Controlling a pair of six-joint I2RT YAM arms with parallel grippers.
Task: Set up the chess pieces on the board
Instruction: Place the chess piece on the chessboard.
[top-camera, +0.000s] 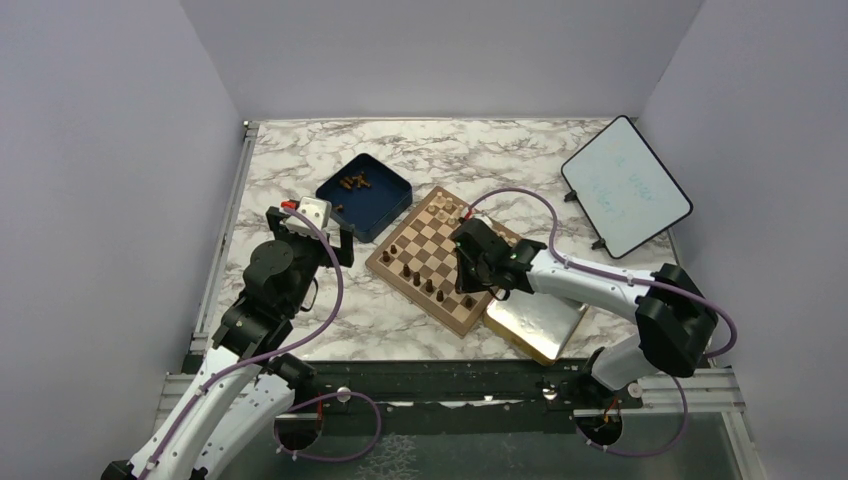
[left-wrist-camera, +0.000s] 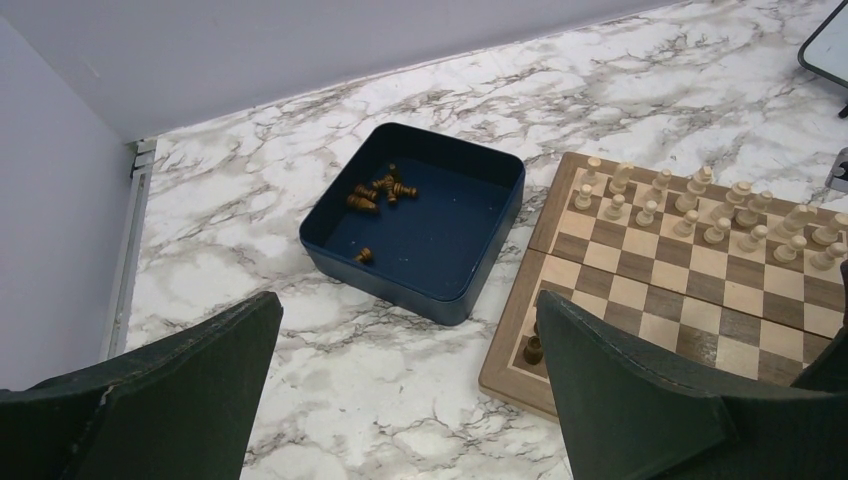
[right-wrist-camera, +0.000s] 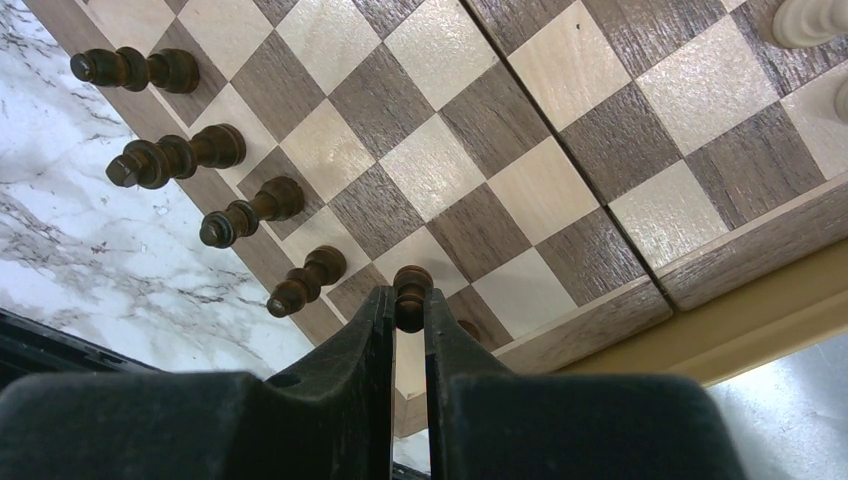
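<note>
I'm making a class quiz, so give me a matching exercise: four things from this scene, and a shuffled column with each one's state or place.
1 left hand
2 right hand
3 blue box
4 whiteboard

A propped up tilted, far right
B shut on a dark chess piece
C open, holding nothing
D holds loose dark chess pieces

Pairs: 1-C, 2-B, 3-D, 4-A

Marble-patterned table (top-camera: 400, 322) is carrying every item shown. Dark blue square box (top-camera: 386, 201) is sitting toward the far left with its top open. Gold-rimmed metal tray (top-camera: 541, 320) is lying at the near right, its flat surface reflecting light. Whiteboard (top-camera: 625, 187), bearing faint writing, is standing tilted at the far right. Pale beige chessmen (left-wrist-camera: 716, 232) are standing upright in two rows, right of the box. Plain pale walls (top-camera: 430, 50) are enclosing the table on three sides.
</note>
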